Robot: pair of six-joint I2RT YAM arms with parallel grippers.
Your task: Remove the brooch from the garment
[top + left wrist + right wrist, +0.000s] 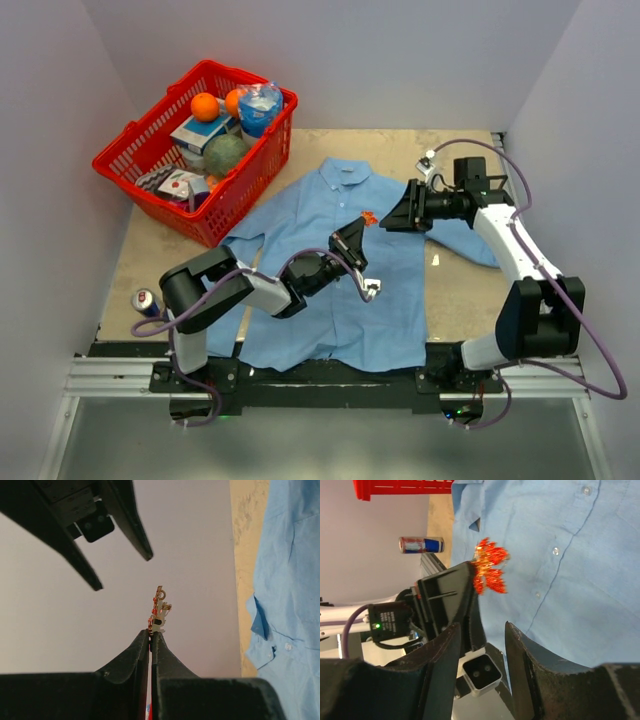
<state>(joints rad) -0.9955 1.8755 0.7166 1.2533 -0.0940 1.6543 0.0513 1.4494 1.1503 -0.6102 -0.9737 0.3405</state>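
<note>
The light blue shirt (345, 270) lies flat on the table, collar at the far side. My left gripper (362, 226) is shut on the small red-orange brooch (369, 217) and holds it above the shirt's chest. In the left wrist view the brooch (158, 610) sticks out edge-on from my pinched fingertips (150, 632). In the right wrist view the brooch (490, 566) shows red and glittery, clear of the cloth (570, 555). My right gripper (392, 220) is open and empty, just right of the brooch, its jaws apart (482, 630).
A red basket (128, 160) with oranges, a melon, cartons and a bag stands at the far left. A drink can (146, 302) stands near the left front edge. The shirt's right sleeve (470, 240) runs under my right arm.
</note>
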